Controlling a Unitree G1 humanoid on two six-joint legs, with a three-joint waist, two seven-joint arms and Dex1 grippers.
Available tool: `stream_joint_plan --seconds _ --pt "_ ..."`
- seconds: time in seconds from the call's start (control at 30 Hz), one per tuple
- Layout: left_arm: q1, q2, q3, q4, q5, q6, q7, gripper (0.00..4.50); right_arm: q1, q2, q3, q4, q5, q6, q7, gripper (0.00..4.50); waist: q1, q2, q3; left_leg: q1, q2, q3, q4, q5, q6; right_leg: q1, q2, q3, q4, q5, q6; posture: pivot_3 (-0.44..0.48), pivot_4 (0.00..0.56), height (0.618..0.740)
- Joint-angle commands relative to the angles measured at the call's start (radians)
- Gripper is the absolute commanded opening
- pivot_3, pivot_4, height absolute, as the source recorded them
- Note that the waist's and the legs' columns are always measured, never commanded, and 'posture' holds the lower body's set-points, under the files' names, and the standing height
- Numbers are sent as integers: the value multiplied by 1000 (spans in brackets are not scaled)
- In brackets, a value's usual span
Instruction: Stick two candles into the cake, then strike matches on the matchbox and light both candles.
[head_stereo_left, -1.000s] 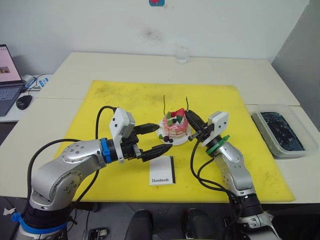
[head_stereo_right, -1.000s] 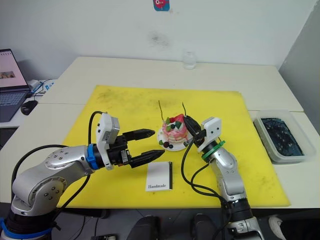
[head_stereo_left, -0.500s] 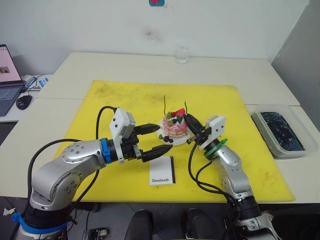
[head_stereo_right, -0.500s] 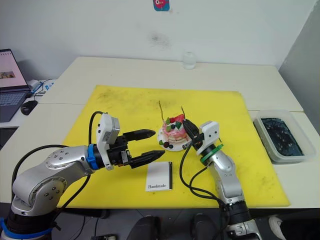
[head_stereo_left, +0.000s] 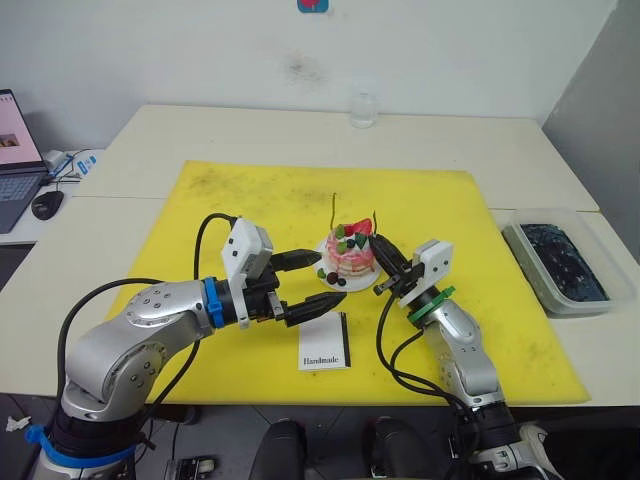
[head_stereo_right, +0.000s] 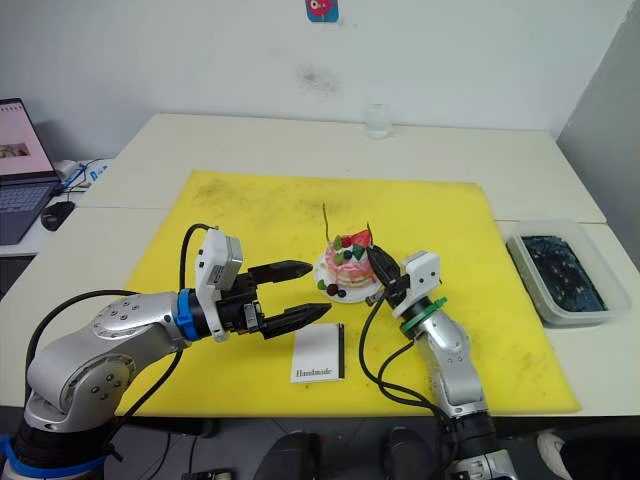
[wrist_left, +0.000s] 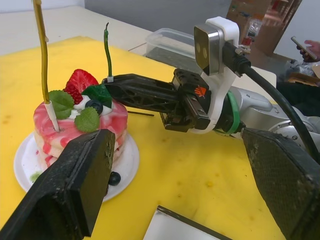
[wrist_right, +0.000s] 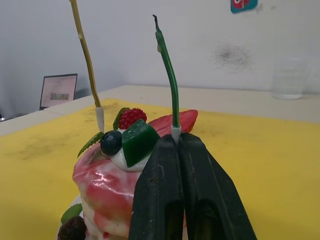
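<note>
The pink cake (head_stereo_left: 349, 256) is sitting on its small white plate (head_stereo_left: 326, 272) near the middle of the yellow mat (head_stereo_left: 240, 200), with a strawberry and berries on top. A yellow candle (wrist_left: 42, 55) is standing upright in the cake's top. The right gripper (wrist_right: 176, 142) is pinching the white base of a green candle (wrist_right: 167, 70) between its closed fingers, holding it upright at the cake's right edge. The left gripper (head_stereo_left: 310, 283) is hovering just left of the cake with its fingers spread wide, holding nothing. The white matchbox (head_stereo_left: 324, 342), marked "Handmade", is lying flat on the mat in front of the cake, just below the left gripper. One dark match (wrist_left: 140, 113) is lying on the mat to the right of the cake.
</note>
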Motion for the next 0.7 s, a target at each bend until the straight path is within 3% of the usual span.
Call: stream_joint_plan --seconds 0.03,0.07,0.27,0.57,0.7 --pt "-6 2 -4 -8 14 -30 -11 4500 -5 6 -1 -22 9 7 -10 469 0 0 0 0 0 0 0 0 0 0 0 0 0 0 0 0 150 740" --pt "-4 2 -7 -10 20 -33 -13 4500 -4 3 -3 -31 10 5 -9 642 0 0 0 0 0 0 0 0 0 0 0 0 0 0 0 0 150 740" --pt "1 2 -30 -13 53 -56 -23 4500 -4 -50 -15 -114 33 55 18 2757 -1 0 0 0 0 0 0 0 0 0 0 0 0 0 0 0 150 740" --pt "6 3 -8 18 65 -38 -7 4500 36 -206 -68 -333 124 250 57 2757 -1 0 0 0 0 0 0 0 0 0 -1 0 0 0 0 0 150 740" --pt "34 100 146 91 -155 213 -11 4500 84 -345 -117 -451 179 384 102 2757 -4 0 0 0 0 0 -1 0 0 0 -1 0 0 0 0 0 150 740"
